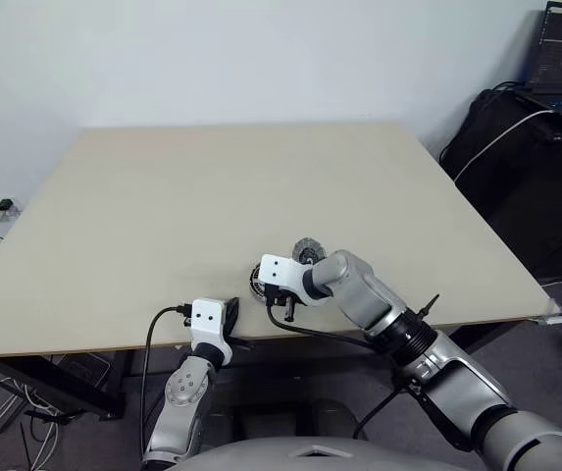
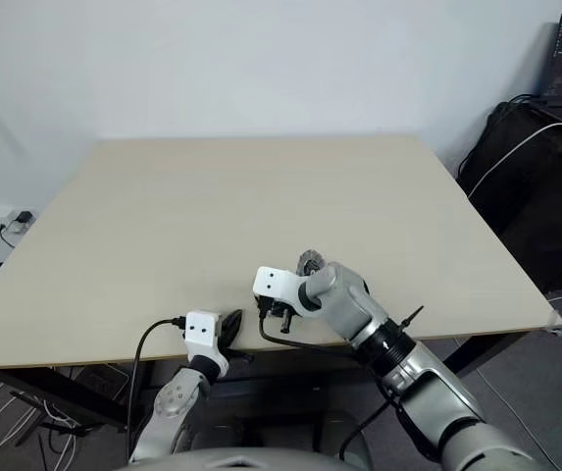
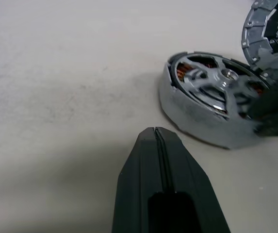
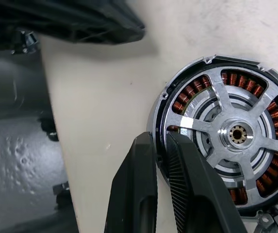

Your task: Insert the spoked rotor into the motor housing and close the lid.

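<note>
The spoked rotor (image 4: 236, 135) sits inside the motor housing (image 3: 197, 121) near the front edge of the surface (image 1: 212, 196). The right gripper (image 4: 160, 145) has its jaws slightly open at the housing's rim. The left gripper (image 3: 155, 141) rests beside it, jaws clenched and empty. The lid (image 3: 267, 29) lies just behind.

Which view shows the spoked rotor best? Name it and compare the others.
Right wrist view: the spoked rotor appears face-on, seated inside the motor housing. The left wrist view shows it slanted; in the eye views the right gripper mostly hides it.
</note>
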Tool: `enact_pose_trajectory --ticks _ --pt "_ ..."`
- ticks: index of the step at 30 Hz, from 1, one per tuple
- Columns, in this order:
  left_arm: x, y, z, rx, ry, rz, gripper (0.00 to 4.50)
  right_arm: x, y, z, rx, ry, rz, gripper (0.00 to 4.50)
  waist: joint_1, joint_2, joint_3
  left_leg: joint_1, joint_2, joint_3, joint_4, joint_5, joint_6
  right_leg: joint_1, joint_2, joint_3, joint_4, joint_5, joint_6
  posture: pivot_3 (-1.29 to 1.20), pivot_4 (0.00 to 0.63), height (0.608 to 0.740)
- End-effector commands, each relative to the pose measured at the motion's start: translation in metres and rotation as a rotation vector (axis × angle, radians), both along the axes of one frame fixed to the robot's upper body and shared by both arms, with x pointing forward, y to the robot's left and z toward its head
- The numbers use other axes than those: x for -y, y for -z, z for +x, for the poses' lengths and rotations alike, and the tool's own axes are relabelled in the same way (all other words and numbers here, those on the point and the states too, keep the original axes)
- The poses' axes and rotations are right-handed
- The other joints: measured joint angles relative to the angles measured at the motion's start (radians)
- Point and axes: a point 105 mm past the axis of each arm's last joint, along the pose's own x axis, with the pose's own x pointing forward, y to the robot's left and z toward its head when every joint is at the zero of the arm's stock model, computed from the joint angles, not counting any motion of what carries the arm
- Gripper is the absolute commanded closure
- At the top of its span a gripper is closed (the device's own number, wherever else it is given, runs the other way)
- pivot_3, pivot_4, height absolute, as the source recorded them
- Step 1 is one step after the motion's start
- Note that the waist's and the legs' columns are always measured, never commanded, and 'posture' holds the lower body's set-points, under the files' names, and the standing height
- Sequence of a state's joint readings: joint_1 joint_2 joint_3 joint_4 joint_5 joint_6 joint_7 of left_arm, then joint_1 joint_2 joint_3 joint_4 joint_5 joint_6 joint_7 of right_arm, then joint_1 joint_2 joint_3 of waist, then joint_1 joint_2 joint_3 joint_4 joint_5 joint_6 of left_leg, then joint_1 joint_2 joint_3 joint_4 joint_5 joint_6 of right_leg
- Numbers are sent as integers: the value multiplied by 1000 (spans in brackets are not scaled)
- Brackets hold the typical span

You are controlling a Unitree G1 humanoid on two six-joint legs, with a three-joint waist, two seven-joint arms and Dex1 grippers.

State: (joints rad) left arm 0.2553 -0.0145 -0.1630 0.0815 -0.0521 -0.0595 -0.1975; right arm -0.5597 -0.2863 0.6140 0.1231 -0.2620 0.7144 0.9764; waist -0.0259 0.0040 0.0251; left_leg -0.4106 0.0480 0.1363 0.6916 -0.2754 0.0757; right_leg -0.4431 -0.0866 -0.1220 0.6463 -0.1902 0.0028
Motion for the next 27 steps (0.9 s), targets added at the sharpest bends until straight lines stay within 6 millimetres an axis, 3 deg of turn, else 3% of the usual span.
enact_pose_trajectory --ticks 1,5,14,21,23,27 --pt "2 -11 6 46 4 -14 4500 1 -19 18 72 71 43 3436 1 0 0 0 0 0 0 0 0 0 -3 -4 0 0 0 0 0 740" --pt "2 -11 6 45 9 -13 4500 -3 -23 17 97 51 57 2172 3 0 0 0 0 0 0 0 0 0 -7 -10 0 2 -1 0 0 740" --pt "3 -10 4 40 21 -11 4500 -23 -66 4 157 -45 207 2172 7 0 0 -4 -2 0 0 -2 3 -1 -9 -14 -4 0 -1 0 0 740" --pt "2 -11 4 39 29 -10 4500 -32 -105 7 258 -27 335 2172 13 0 0 -3 -2 -1 0 -2 3 0 -9 -15 -3 0 -1 0 0 740" --pt "2 -11 4 38 31 -9 4500 -33 -122 16 326 36 407 2557 13 0 1 -4 -2 -2 0 -2 3 0 -9 -15 -3 0 -1 0 0 740" --pt "3 -11 4 39 35 -8 4500 -25 -148 35 497 168 523 3798 14 0 1 -4 -2 -2 0 -2 2 0 -9 -16 -4 0 -1 0 0 740"
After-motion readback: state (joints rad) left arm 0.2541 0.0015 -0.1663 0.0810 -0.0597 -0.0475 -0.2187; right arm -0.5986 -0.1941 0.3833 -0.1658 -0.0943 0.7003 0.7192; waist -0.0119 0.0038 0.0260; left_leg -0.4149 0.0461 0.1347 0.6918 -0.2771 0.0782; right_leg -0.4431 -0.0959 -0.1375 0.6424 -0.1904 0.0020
